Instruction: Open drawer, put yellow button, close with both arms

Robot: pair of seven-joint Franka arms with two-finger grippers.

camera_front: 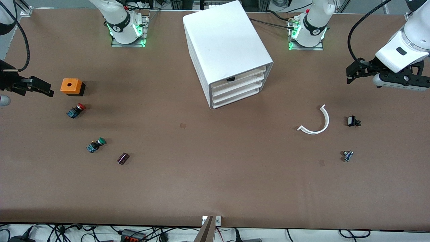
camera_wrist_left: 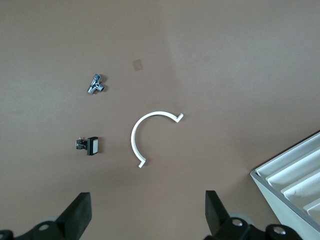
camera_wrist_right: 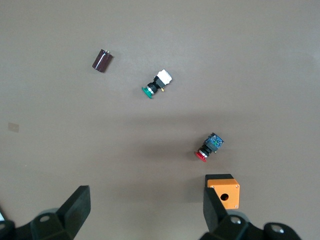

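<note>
Front view – two arms are hanging over a brown table (camera_front: 215, 188) with a white cabinet (camera_front: 228, 43) standing between their bases. The cabinet's top drawer (camera_front: 240, 76) is sitting flush with the three drawers below it – pushed in. A small dark spot is showing at its front edge; what it is cannot be told.

The left gripper (camera_front: 350, 76) is hovering over the table at the left arm's end, its fingers (camera_wrist_left: 80, 212) spread wide and holding nothing. Nearer to the camera than the cabinet, toward that end, a white curved strip (camera_front: 320, 126), a small black part (camera_front: 352, 121) and a small metal fitting (camera_front: 347, 155) are lying apart from one another.

The right gripper (camera_front: 45, 90) is hovering at the right arm's end, just beside an orange box (camera_front: 70, 86), its fingers (camera_wrist_right: 77, 210) likewise spread and empty. A red button (camera_front: 76, 110), a green button (camera_front: 95, 145) and a dark cylinder (camera_front: 123, 158) are lying on their sides, each nearer to the camera than the one before.
</note>
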